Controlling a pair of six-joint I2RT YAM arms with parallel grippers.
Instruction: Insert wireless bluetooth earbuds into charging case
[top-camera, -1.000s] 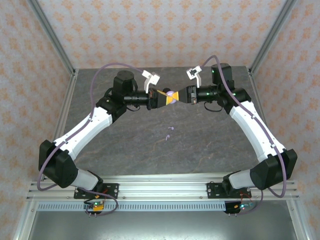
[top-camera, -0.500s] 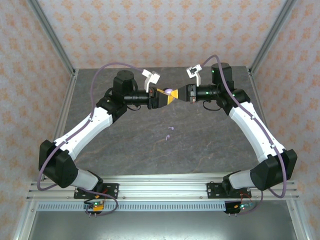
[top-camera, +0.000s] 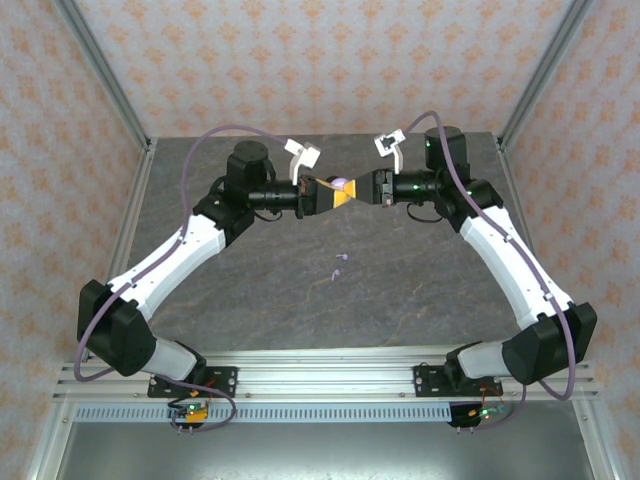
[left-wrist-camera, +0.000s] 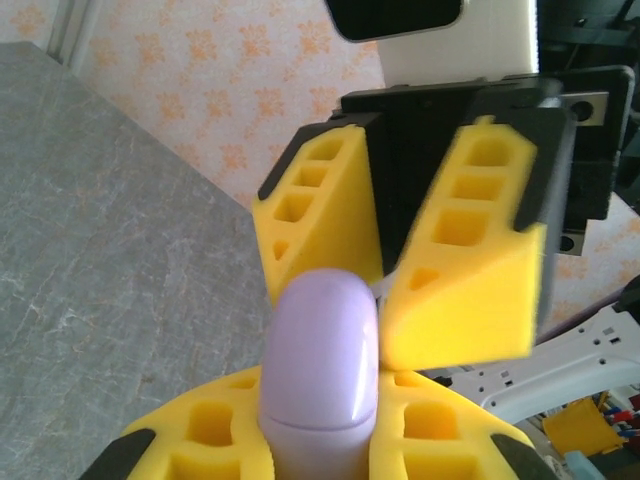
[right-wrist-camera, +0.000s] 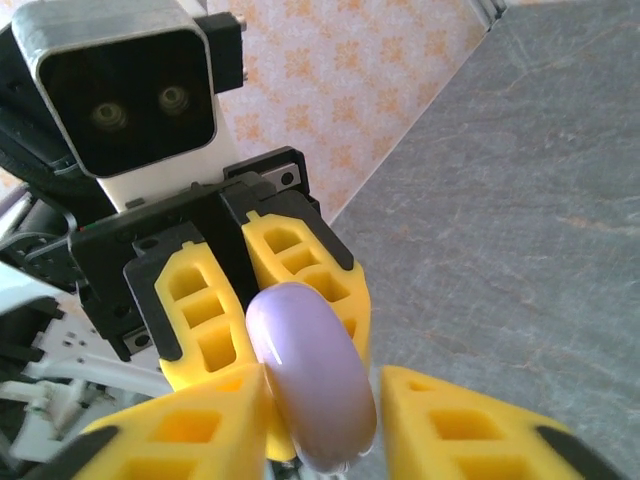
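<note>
A round pale lilac charging case hangs in mid-air over the back of the table, between both grippers. My left gripper is shut on it; in the left wrist view its yellow pads clamp the case low down, with the lid seam just above them. My right gripper faces it from the other side, jaws open around the case. Its left pad touches the case and its right pad stands clear. Two tiny lilac earbuds lie on the table below.
The grey stone tabletop stretches between the arms and the front rail. Patterned walls with metal corner posts enclose the back and sides. Purple cables loop over both forearms.
My right gripper's jaws have spread apart around the case, while the left gripper has tightened on it. Both arms have barely shifted, and the earbuds lie where they were.
</note>
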